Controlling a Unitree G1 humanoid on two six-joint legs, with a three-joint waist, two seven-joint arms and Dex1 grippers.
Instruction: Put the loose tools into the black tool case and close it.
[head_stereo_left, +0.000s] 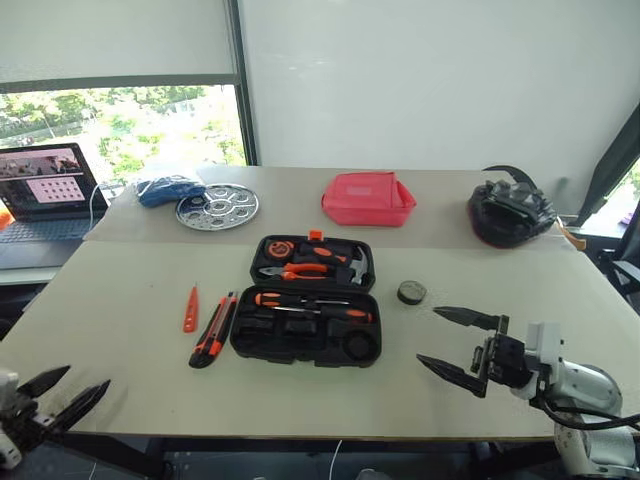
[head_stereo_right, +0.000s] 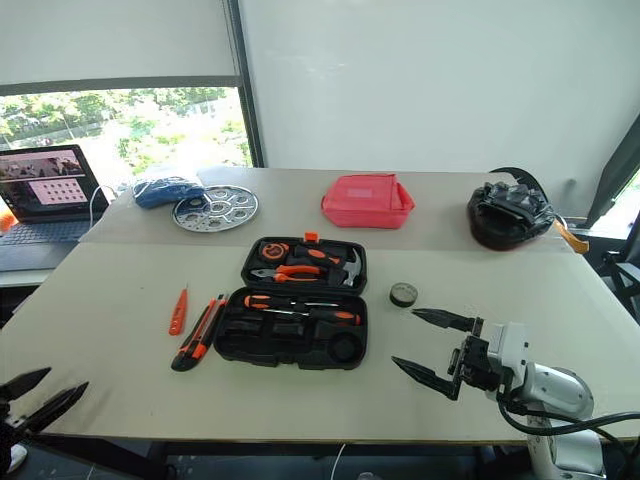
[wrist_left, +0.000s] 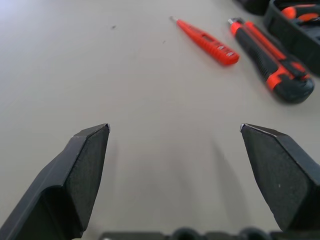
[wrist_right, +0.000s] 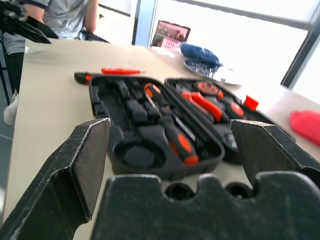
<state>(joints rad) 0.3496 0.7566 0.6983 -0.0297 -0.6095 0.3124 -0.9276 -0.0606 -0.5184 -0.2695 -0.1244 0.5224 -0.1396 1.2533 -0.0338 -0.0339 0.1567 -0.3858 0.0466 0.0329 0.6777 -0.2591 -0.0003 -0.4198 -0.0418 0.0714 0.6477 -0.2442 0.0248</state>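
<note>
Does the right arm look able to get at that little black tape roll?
Probably yes. The tape roll lies alone on bare table beside the open tool case, and the right gripper hovers near it, fingers open, nothing between them.

This looks like an office or meeting room, with large pale tables (head_stereo_left: 130, 300) pushed together, a plain white wall (head_stereo_left: 440, 80), a window with a roller blind (head_stereo_left: 115, 40) and trees outside, and an open laptop (head_stereo_left: 45, 190).
</note>
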